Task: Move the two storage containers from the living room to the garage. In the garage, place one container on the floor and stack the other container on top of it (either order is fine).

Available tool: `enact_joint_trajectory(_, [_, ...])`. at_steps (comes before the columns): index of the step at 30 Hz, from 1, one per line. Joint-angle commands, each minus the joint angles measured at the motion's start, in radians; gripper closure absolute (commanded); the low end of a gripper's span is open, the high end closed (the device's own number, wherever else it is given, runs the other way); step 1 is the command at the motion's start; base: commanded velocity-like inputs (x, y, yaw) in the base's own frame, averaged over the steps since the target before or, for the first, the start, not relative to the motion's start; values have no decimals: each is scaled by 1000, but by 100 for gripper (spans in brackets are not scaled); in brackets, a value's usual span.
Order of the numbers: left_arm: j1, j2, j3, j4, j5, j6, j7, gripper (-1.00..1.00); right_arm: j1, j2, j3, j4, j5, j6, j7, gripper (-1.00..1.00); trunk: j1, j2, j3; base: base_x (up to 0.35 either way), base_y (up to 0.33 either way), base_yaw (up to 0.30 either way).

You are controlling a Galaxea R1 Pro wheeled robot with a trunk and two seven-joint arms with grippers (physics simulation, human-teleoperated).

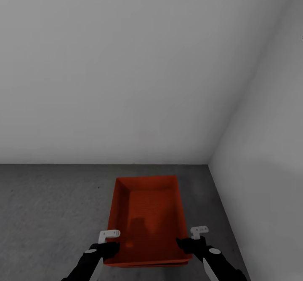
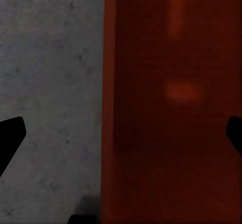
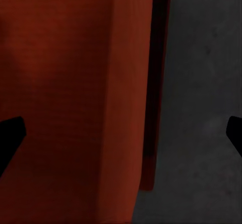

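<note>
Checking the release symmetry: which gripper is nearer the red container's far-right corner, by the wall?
Right. The right gripper straddles the container's right wall near its close end, on the corner's side. The left gripper straddles the opposite wall, across the bin.

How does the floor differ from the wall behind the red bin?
The floor is dark grey; the wall is pale grey. The floor looks speckled and rough; the wall is plain and smooth. The floor lies flat under the bin; the wall stands upright, apart from it. Both are grey.
</note>
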Motion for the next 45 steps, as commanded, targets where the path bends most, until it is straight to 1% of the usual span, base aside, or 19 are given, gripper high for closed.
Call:
enact_joint_trajectory(1, [0, 0, -2, -2, 7, 5, 6, -100, 0, 0, 2, -2, -3, 6, 1, -100, -4, 7, 3, 0, 0, 0])
enact_joint_trajectory(28, [-1, 0, -2, -4, 7, 5, 8, -100, 0, 0, 2, -2, -3, 6, 1, -100, -108, 196, 87, -7, 0, 0])
enact_joint_trajectory(45, [-1, 0, -2, -4, 7, 5, 7, -100, 0, 0, 2, -2, -3, 6, 0, -100, -173, 315, 140, -306, 0, 0])
